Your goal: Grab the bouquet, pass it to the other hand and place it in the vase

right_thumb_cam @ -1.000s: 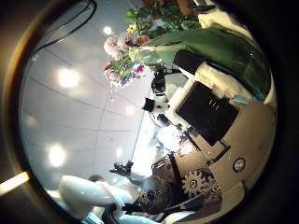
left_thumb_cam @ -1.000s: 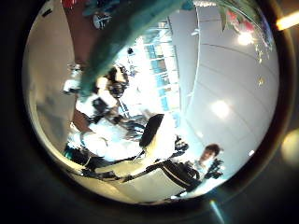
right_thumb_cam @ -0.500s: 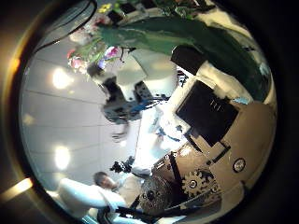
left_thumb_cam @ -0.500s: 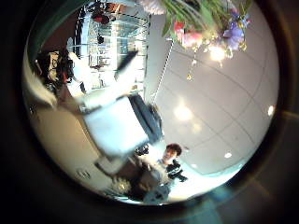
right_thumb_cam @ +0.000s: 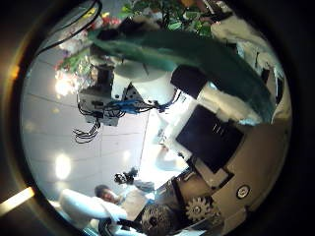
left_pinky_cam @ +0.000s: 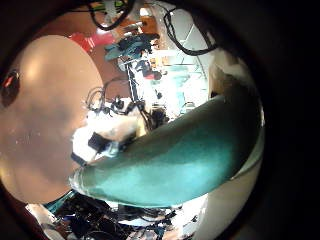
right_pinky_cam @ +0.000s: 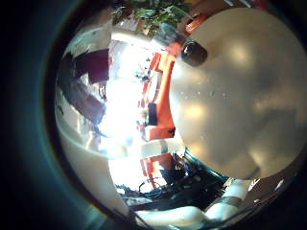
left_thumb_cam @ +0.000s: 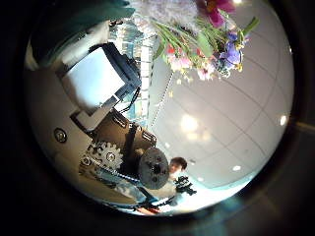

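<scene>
The bouquet [right_thumb_cam: 197, 69] has a long paper wrap that runs across the right thumb side palm view, close to my right hand [right_thumb_cam: 212, 138], whose fingers curl round it. My left hand [right_thumb_cam: 113, 93] is at the wrap near its flower end. In the left little finger side palm view the wrap [left_pinky_cam: 180, 150] fills much of the picture, so it is close to that palm. The left thumb side palm view shows the flowers [left_thumb_cam: 192, 29] beside my left hand's body [left_thumb_cam: 103, 84]. I see no vase that I can be sure of.
The table [left_pinky_cam: 45, 110] lies well below the left palm. The right little finger side palm view shows the table [right_pinky_cam: 230, 105] with a small dark round thing [right_pinky_cam: 194, 50] standing on it. Room ceiling lights fill the background of both thumb side views.
My left hand has come up to the bouquet: it went from not showing to right at the wrap in the right thumb side view. The flowers now show larger in the left thumb side view.
</scene>
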Controlling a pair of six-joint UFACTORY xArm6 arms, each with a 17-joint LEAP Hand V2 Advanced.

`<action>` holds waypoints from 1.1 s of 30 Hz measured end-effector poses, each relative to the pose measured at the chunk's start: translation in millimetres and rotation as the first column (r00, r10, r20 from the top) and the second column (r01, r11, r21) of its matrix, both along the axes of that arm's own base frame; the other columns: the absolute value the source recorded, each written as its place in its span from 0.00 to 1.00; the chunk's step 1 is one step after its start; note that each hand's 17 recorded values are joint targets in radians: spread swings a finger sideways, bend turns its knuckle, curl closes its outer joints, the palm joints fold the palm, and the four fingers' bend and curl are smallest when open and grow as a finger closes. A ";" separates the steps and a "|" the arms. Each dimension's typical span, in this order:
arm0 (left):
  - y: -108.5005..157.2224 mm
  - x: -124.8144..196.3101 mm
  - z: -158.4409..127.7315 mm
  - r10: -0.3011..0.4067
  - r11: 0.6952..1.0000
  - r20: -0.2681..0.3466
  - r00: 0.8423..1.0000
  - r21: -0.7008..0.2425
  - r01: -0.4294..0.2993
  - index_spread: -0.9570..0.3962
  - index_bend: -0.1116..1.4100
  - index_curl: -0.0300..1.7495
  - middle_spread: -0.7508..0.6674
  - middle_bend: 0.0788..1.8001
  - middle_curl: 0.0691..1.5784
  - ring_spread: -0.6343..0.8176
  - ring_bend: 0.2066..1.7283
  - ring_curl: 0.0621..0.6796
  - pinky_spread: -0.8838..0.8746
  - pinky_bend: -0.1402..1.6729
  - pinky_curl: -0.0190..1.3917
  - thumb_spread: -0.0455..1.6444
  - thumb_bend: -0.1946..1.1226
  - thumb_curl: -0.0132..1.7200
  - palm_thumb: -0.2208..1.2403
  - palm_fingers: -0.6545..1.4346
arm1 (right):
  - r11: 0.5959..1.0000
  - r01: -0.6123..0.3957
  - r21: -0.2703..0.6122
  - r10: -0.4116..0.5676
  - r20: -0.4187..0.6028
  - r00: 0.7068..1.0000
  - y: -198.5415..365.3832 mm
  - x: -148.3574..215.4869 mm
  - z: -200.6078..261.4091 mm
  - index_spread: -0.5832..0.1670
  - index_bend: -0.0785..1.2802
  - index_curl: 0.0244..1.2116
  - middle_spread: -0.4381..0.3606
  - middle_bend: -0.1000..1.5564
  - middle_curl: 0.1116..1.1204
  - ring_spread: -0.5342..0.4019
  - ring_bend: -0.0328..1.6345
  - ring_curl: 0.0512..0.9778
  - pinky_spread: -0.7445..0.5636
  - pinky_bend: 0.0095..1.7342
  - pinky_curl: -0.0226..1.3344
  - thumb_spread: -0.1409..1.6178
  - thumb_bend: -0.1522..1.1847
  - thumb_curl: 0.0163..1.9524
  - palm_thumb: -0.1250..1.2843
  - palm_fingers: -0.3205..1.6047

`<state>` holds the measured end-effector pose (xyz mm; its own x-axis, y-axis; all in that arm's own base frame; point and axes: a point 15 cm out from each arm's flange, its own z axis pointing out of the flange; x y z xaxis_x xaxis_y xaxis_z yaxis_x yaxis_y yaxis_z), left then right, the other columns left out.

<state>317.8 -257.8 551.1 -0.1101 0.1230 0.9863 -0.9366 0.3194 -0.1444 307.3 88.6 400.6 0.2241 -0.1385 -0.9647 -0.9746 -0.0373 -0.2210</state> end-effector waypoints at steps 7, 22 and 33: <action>25.3 12.4 33.8 0.088 0.996 0.129 0.988 -0.015 -0.087 0.25 0.61 0.51 0.16 0.59 0.63 0.15 0.88 0.82 0.19 0.75 0.69 0.64 0.31 0.41 0.88 0.79 | 0.995 0.097 0.025 -0.096 -0.050 0.994 -25.3 1.1 -17.3 0.33 0.51 0.59 0.33 0.71 0.55 0.31 0.83 0.61 0.23 0.70 0.55 0.65 0.09 0.42 0.64 0.49; 99.1 63.8 89.5 0.435 0.886 0.458 0.775 -0.066 -0.458 0.19 0.58 0.65 0.15 0.62 0.66 0.16 0.93 0.82 0.16 0.74 0.80 0.67 0.28 0.47 0.88 0.76 | 0.990 0.135 0.027 -0.133 -0.072 0.988 -38.5 5.9 -29.7 0.24 0.34 0.43 0.40 0.44 0.37 0.45 0.61 0.40 0.65 0.56 0.45 0.65 0.09 0.32 0.62 0.21; 138.1 123.2 41.1 0.565 0.794 0.467 0.680 -0.083 -0.602 0.17 0.53 0.71 0.14 0.61 0.67 0.17 0.93 0.80 0.16 0.73 0.84 0.68 0.25 0.50 0.88 0.76 | 0.992 0.123 0.012 -0.121 -0.086 0.989 -30.0 12.9 -40.3 0.26 0.30 0.37 0.46 0.38 0.30 0.53 0.54 0.32 0.84 0.47 0.37 0.65 0.10 0.29 0.62 0.26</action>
<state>441.0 -119.8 592.1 -0.5609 -0.1863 0.8067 -0.7692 -0.2430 -0.5910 320.1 58.7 360.3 0.1238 -0.1434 -0.9819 -0.9868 0.0861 -0.1370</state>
